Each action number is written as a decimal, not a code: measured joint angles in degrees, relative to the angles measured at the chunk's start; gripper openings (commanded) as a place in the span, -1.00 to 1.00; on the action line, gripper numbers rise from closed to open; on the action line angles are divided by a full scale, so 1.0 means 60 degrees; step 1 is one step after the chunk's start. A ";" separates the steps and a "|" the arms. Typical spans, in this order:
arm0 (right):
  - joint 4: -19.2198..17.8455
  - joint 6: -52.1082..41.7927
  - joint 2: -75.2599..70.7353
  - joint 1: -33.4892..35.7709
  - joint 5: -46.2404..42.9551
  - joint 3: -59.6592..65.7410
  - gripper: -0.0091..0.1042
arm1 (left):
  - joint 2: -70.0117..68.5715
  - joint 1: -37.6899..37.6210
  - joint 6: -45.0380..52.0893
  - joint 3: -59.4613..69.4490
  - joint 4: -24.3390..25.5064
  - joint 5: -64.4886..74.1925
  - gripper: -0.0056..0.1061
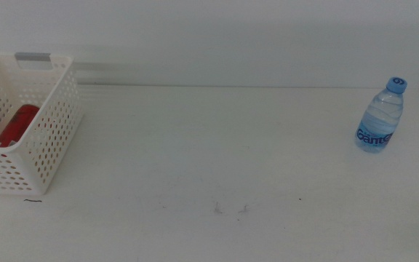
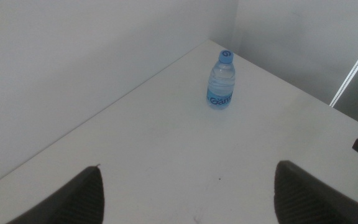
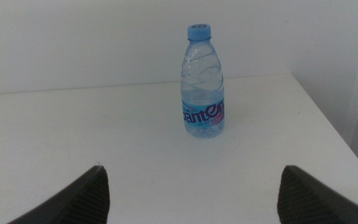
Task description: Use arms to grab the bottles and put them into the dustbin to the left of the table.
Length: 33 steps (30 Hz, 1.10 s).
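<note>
Bin (image 1: 46,127): white plastic basket with perforated walls and a grey handle strip, at the bench's left edge; its left part is cut off by the picture.
Can (image 1: 17,125): red, smooth, lying inside the bin, seen partly through the holes; its lower end is hidden behind the near wall.
Bench (image 1: 217,145): plain white flat top with a few small dark scuffs near the front edge.
Bottle (image 1: 380,116): small clear ribbed plastic, blue cap, blue label; upright near the bench's right rear corner, well apart from the bin.
Left gripper (image 2: 188,193): out of the middle view; its dark jaws are spread wide with nothing between them, and the bottle (image 2: 221,81) stands well ahead of them.
Right gripper (image 3: 194,193): out of the middle view; jaws parted wide and bare, the bottle (image 3: 202,84) standing ahead, about centred between them, not touching.
Hard to make out: only the jaw tips show in either wrist view.
</note>
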 measured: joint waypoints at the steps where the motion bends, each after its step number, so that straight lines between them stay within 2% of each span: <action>1: 0.0000 0.0000 0.0084 0.0000 0.0042 -0.0119 0.72 | 0.0000 0.0000 0.0000 0.0000 0.0000 0.0000 0.78; 5: 0.0042 -0.0038 0.1030 0.0000 -0.0230 -0.0828 0.72 | 0.0000 0.0000 0.0000 0.0000 0.0000 0.0000 0.78; 10: -0.0043 -0.0227 0.2886 0.0000 -0.1515 -0.1308 0.72 | 0.0000 0.0000 0.0000 0.0000 0.0000 0.0000 0.78; 15: -0.0124 -0.0460 0.5661 0.0000 -0.5703 -0.0576 0.72 | 0.0000 0.0000 0.0000 0.0000 0.0000 0.0000 0.78; 17: -0.0042 -0.0599 0.6951 0.0000 -0.6937 -0.0551 0.72 | 0.0000 0.0000 0.0000 0.0000 0.0024 0.0000 0.78; 24: 0.0109 -0.0812 1.2015 0.0000 -0.9266 -0.1698 0.72 | 0.0000 0.0000 0.0000 0.0000 0.0064 0.0000 0.78; 33: 0.0353 -0.0922 1.5629 0.0000 -1.1776 -0.3244 0.72 | 0.0000 0.0000 0.0000 0.0000 0.0064 0.0000 0.78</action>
